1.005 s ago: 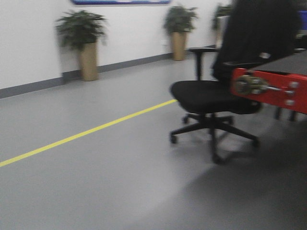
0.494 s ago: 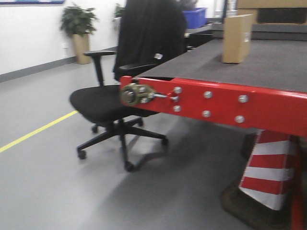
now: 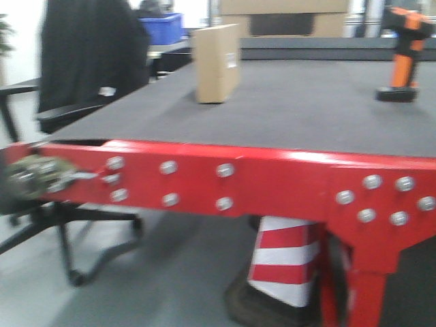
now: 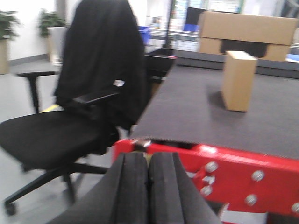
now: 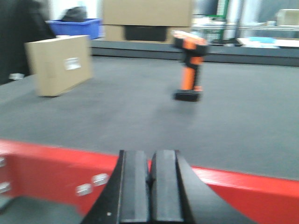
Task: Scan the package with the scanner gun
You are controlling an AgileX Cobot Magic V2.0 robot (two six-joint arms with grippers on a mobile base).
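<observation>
The package (image 3: 216,63), a plain brown box with a small white label, stands upright on the dark table top (image 3: 300,109); it also shows in the left wrist view (image 4: 238,80) and the right wrist view (image 5: 60,64). The scanner gun (image 3: 403,54), black and orange, stands on its base at the far right; it also shows in the right wrist view (image 5: 189,64). My left gripper (image 4: 148,173) is shut and empty, in front of the table's red edge. My right gripper (image 5: 150,171) is shut and empty, also short of the edge, far from the scanner.
The table has a red metal frame (image 3: 272,180) with bolts and a crank (image 3: 34,178) at its left corner. A black office chair with a dark coat (image 4: 88,93) stands left of it. A red-white cone (image 3: 283,262) sits underneath. A wider cardboard box (image 4: 247,32) stands behind.
The view has swung right and closer: from open floor and the chair to the table front. The package and the scanner gun have come into view.
</observation>
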